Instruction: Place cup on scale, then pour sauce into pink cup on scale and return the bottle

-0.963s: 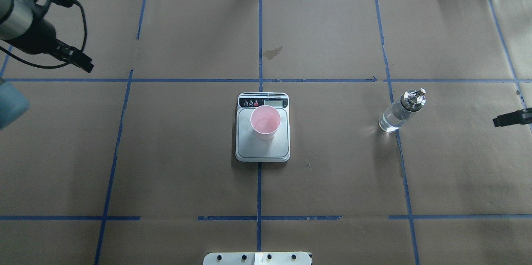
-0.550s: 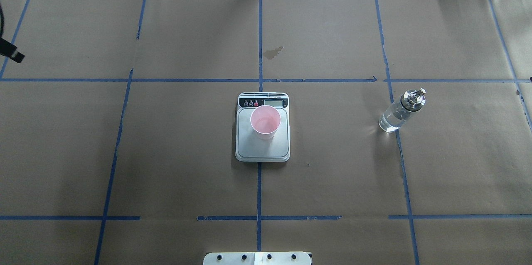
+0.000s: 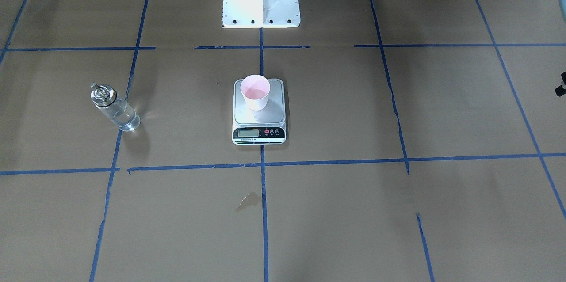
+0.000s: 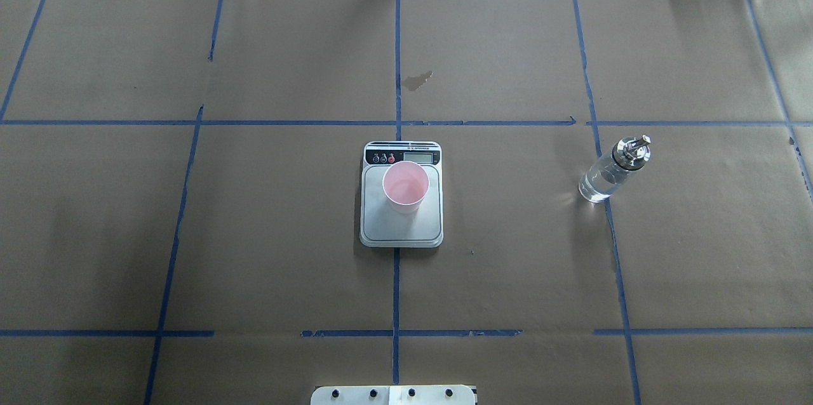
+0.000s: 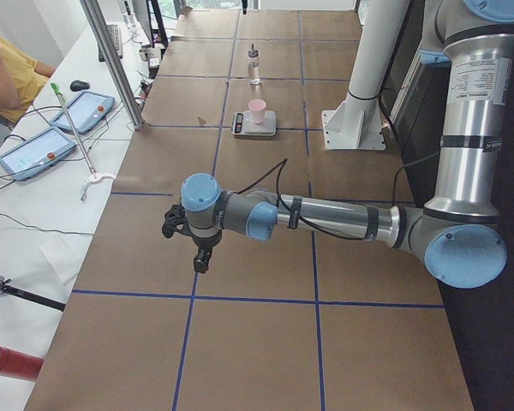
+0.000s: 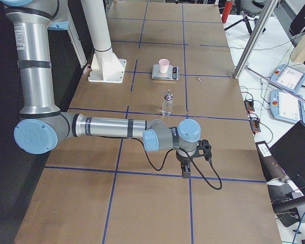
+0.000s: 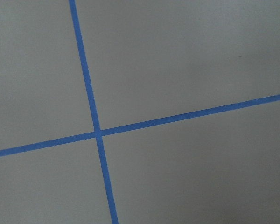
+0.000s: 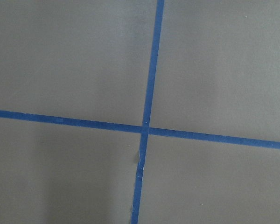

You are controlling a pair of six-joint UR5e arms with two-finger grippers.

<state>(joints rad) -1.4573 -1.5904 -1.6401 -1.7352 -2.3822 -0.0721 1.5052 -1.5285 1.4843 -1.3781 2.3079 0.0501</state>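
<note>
The cup [image 4: 406, 186] is standing upright on the scale [image 4: 401, 227] at the middle of the overhead frame, sitting toward the end of the platform nearest the display. The bottle [image 4: 606, 173] is standing upright on the brown paper [image 4: 254, 233] at the right of that frame, well apart from the scale and touching a blue tape line [image 4: 615, 252].

The left gripper [image 5: 201, 259] is hanging over the paper at the centre left of the left side view, far from the scale. The right gripper [image 6: 185, 172] is hanging at the centre right of the right side view, nearer the camera than the bottle. I cannot tell how far either is open, but neither is holding anything. Both wrist cameras are showing only paper and crossing tape.
</note>
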